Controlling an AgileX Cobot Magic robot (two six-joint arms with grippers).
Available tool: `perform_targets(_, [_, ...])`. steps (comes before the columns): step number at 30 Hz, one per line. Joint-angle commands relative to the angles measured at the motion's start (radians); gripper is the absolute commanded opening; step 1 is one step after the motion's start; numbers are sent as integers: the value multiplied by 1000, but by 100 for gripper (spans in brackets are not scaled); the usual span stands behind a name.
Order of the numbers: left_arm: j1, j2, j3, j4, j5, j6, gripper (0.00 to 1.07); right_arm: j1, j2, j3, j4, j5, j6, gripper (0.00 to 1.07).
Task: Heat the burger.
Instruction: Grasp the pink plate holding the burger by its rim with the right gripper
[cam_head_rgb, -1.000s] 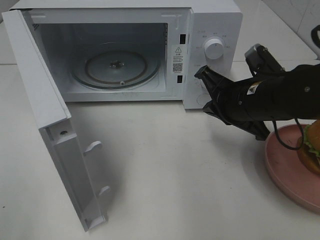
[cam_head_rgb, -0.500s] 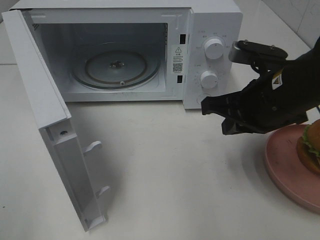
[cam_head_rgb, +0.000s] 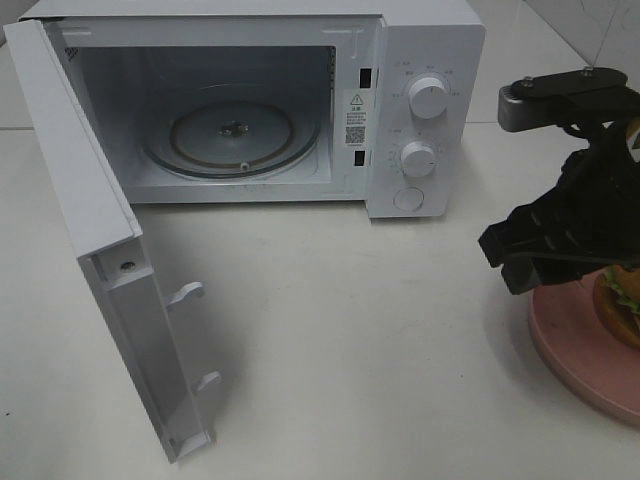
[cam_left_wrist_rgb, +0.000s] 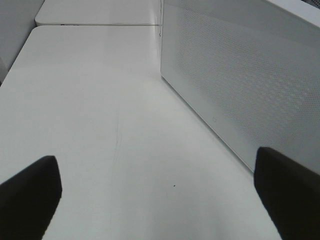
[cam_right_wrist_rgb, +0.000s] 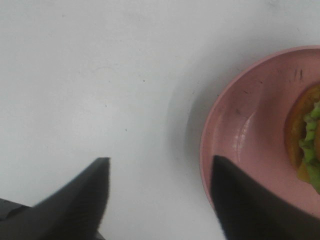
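The burger (cam_head_rgb: 622, 308) sits on the pink plate (cam_head_rgb: 565, 345), right of the open microwave (cam_head_rgb: 430, 40). The right tool (cam_right_wrist_rgb: 160, 162) hovers near the plate rim, jaws parted, empty. The left tool (cam_left_wrist_rgb: 155, 165) stands wide, empty. Advised: centre over the bun, descend squarely, close gently — a hard squeeze would likely crush it. The warning sticker (cam_head_rgb: 355, 115) and the markings round the dials (cam_head_rgb: 428, 98) are too small to read — no brand seen.

A sticker (cam_head_rgb: 355, 115) on the microwave (cam_head_rgb: 430, 40), well apart from the right gripper (cam_head_rgb: 505, 260), shows a warning triangle and QR code; its print is unreadable.
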Motion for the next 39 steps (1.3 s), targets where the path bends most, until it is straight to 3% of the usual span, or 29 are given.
perform_targets(1, [2, -18, 3, -1, -6, 1, 98, -3, -9, -5, -12, 67, -53, 99])
perform_targets(3, [2, -18, 3, -1, -6, 1, 98, -3, -9, -5, -20, 93, -60, 103])
perform_targets(17, [2, -18, 3, -1, -6, 1, 98, -44, 22, -1, -63, 103, -63, 98])
perform_targets(39, [2, -18, 3, -1, -6, 1, 98, -54, 305, 3, -85, -51, -72, 91])
